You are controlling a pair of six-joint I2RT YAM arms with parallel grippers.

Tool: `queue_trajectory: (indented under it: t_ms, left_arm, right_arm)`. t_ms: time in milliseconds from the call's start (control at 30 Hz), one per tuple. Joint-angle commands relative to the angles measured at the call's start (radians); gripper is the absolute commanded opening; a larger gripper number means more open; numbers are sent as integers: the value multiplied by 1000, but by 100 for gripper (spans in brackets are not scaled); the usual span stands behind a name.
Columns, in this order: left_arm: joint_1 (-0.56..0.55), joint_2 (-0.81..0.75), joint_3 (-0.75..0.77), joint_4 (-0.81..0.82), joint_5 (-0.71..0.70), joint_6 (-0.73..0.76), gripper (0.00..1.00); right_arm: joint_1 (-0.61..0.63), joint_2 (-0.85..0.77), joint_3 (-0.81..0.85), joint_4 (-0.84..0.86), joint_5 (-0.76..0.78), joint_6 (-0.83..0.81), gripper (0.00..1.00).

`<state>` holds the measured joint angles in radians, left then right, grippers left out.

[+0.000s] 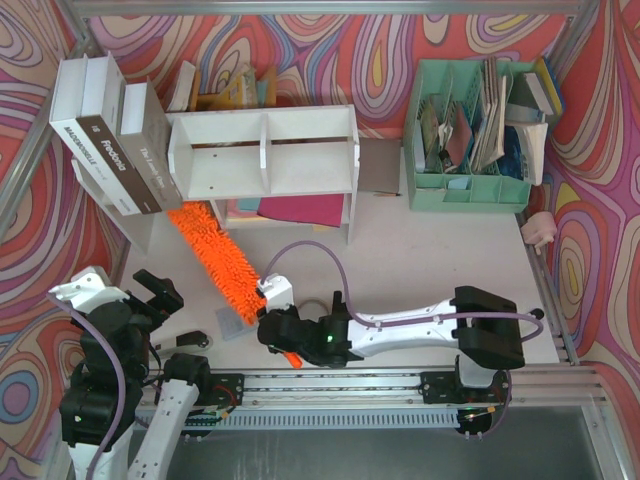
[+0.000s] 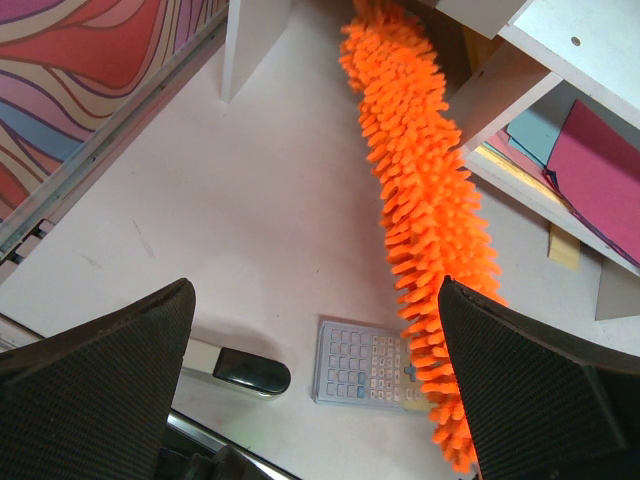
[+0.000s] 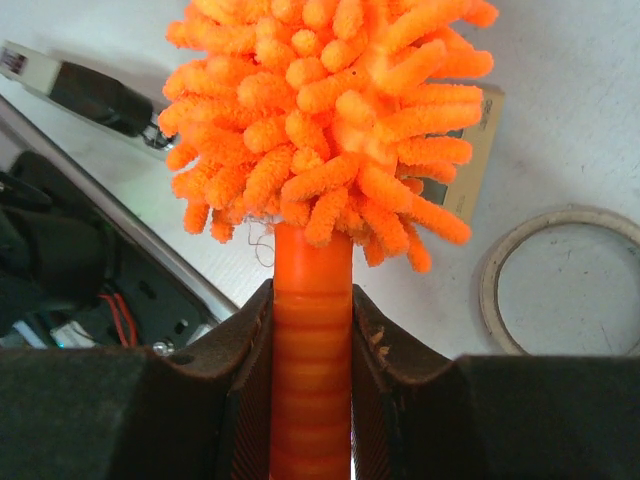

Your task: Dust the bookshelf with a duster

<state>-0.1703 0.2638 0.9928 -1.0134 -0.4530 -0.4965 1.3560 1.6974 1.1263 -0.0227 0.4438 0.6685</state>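
While right fingers [image 3: 240,400] clamp its handle [image 3: 310,380], the duster [image 1: 215,255] slants away-left toward the bookshelf [image 1: 265,150]; left fingers [image 2: 100,380] gape

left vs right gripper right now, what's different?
The right gripper is shut on the handle of the duster; the left gripper is open and empty. The left gripper sits by the front-left corner of the table; the right gripper is further in along the front edge. Both wrist views show the duster.

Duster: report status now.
Right gripper shut on duster handle. Left gripper open, empty. Duster tip by bookshelf left end. Calculator lies beneath duster.
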Motion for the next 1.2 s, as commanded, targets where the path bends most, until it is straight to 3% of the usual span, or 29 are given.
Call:
queue_trajectory:
  t_ms: [0, 333, 733, 867, 1167]
  left_arm:
    - [3, 12, -13, 19, -3, 8, 98]
    - [3, 14, -11, 20, -3, 7, 98]
    - [3, 15, -13, 21, -1, 9, 98]
    - [3, 15, -12, 22, 0, 9, 98]
    - [3, 15, -13, 21, 0, 9, 98]
  right_arm:
    - [5, 35, 6, 24, 20, 14, 0]
    - [4, -40, 97, 90, 13, -113, 0]
    - [13, 68, 200, 144, -149, -160, 0]
    - [20, 58, 172, 151, -95, -162, 0]
    - [20, -158, -37, 162, 144, -25, 0]
